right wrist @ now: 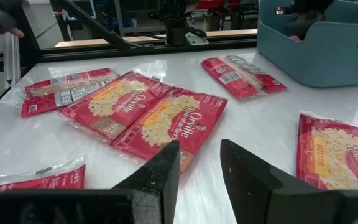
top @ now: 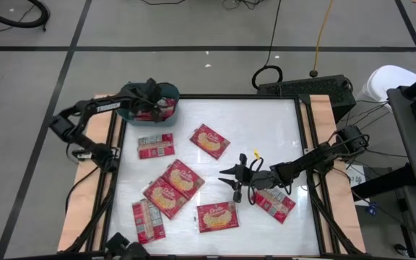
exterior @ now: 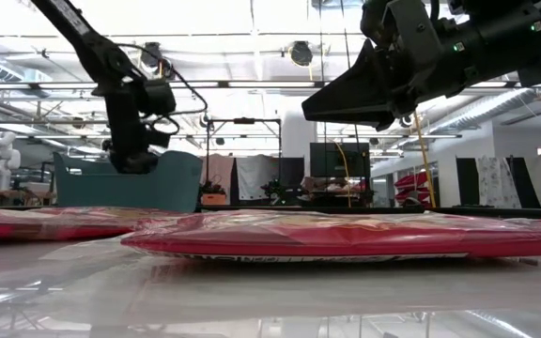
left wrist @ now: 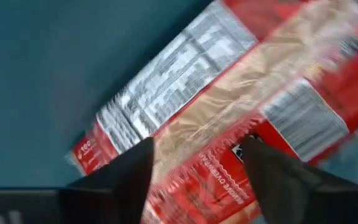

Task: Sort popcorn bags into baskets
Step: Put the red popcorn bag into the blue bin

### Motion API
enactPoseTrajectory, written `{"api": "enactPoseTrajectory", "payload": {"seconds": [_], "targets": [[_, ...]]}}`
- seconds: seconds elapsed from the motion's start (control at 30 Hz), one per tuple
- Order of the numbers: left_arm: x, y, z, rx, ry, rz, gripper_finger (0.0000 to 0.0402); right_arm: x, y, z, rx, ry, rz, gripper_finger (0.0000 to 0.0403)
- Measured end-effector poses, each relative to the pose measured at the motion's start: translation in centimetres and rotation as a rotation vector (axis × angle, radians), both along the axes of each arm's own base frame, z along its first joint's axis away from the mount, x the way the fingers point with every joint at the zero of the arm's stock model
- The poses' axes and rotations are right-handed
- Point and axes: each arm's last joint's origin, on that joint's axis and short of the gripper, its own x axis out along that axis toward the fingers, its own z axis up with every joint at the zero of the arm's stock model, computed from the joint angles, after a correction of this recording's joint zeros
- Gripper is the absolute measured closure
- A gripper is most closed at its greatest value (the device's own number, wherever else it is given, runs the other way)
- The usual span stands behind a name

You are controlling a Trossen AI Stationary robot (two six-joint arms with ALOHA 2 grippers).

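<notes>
A: Why does the left gripper [top: 150,105] hang inside the teal basket [top: 170,91]?

B: It looks to be dropping off a popcorn bag [left wrist: 229,106], grey back up, long axis diagonal, lying between its parted fingers.

A: And the right gripper [top: 235,175]?

B: Spread apart mid-table, holding nothing, aimed at the overlapping bags [right wrist: 148,115] lying flat.

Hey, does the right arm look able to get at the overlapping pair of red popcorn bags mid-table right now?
Probably yes. The right tool hangs open above the white table, beside the overlapping flat red popcorn bags, with only bare tabletop between them.
</notes>
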Motion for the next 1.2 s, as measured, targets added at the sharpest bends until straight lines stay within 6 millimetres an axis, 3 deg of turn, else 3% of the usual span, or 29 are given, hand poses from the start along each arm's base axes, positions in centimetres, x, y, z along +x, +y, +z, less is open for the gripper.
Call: {"api": "enactPoseTrajectory", "payload": {"seconds": [0.17,0.37,0.5,0.67,0.77,0.9,1.2], "targets": [[0.2,1.0,-1.3,-0.08,0.004,0.002,0.0098,0.0,0.0,0.0,-0.005,0.001,0.002,0.0291],[0.3,1.3,-2.4,-0.15,-0.007,-0.065,0.0127,0.0,-0.1,0.0,-0.006,0.001,0.0,0.0291],[0.4,1.4,-2.7,-0.167,-0.015,-0.091,0.0207,0.1,-0.2,0.1,-0.01,-0.005,-0.005,0.0291],[0.5,1.4,-2.7,-0.18,-0.032,-0.122,0.0368,0.1,-0.2,0.1,-0.01,-0.005,-0.004,0.0291],[0.5,1.3,-2.6,-0.172,-0.038,-0.109,0.0389,0.1,-0.2,0.1,-0.001,-0.006,-0.005,0.0291],[0.2,0.4,-0.8,-0.133,-0.078,-0.076,0.0398,0.1,-0.2,0.1,0.026,-0.01,-0.013,0.0291],[-1.5,-2.5,6.5,0.096,-0.252,-0.063,0.04,0.1,-0.2,0.2,0.049,-0.028,-0.023,0.0291]]}}
